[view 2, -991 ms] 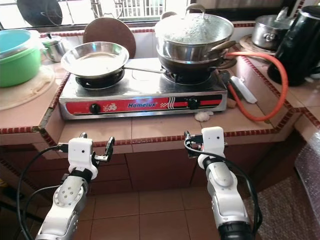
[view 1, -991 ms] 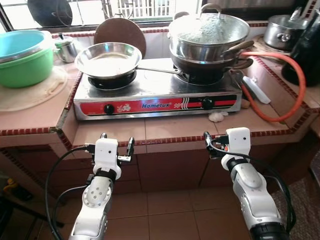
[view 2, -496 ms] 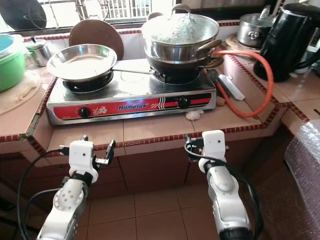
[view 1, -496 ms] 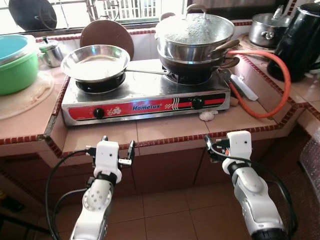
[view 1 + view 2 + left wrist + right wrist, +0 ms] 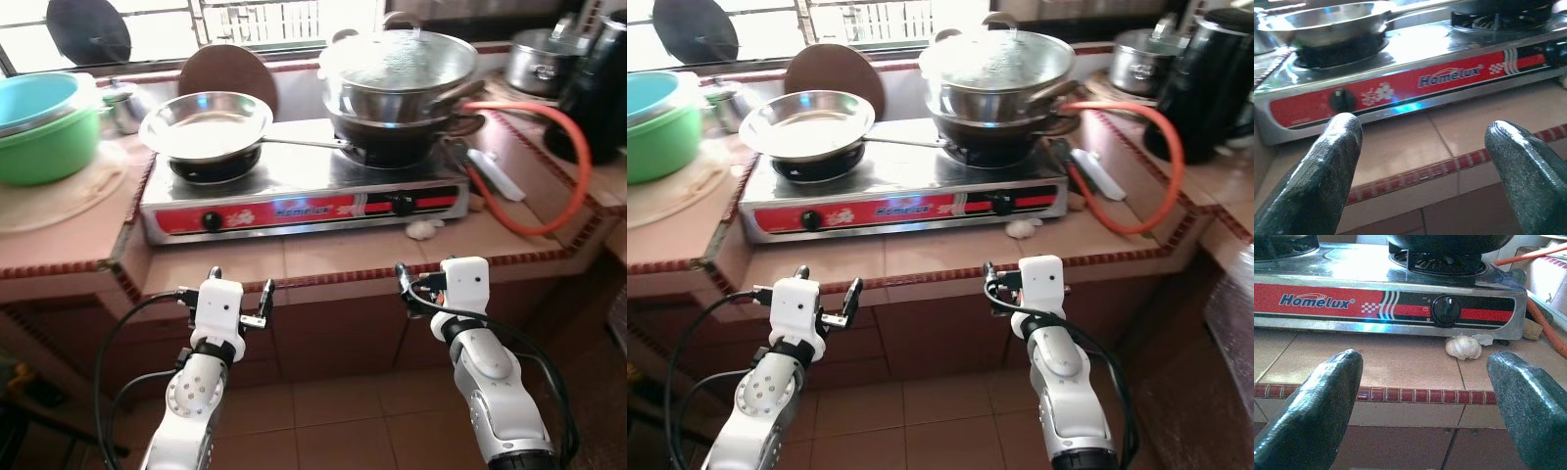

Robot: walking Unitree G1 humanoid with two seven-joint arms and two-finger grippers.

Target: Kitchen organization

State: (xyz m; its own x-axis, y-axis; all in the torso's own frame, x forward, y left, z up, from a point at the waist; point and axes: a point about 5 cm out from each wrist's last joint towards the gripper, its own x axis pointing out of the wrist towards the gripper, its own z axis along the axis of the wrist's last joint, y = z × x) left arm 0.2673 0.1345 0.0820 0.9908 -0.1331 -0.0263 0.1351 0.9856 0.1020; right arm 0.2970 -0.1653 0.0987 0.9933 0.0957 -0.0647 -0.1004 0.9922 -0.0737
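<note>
Nothing organized yet, as far as visible: left gripper [image 5: 238, 295] and right gripper [image 5: 1425, 396] both spread wide and empty, hovering just in front of counter edge [image 5: 323, 277]. Ahead of right gripper, garlic bulb [image 5: 1463, 346] against gas stove [image 5: 304, 191]; beyond left gripper, frying pan [image 5: 208, 121] on burner. Tiled kitchen, window behind

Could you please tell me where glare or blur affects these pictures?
Left eye view: the window is blown out white and the whole frame is slightly soft. Left wrist view: glare whitens the stove top. Right wrist view: a little soft all over, the garlic included.
</note>
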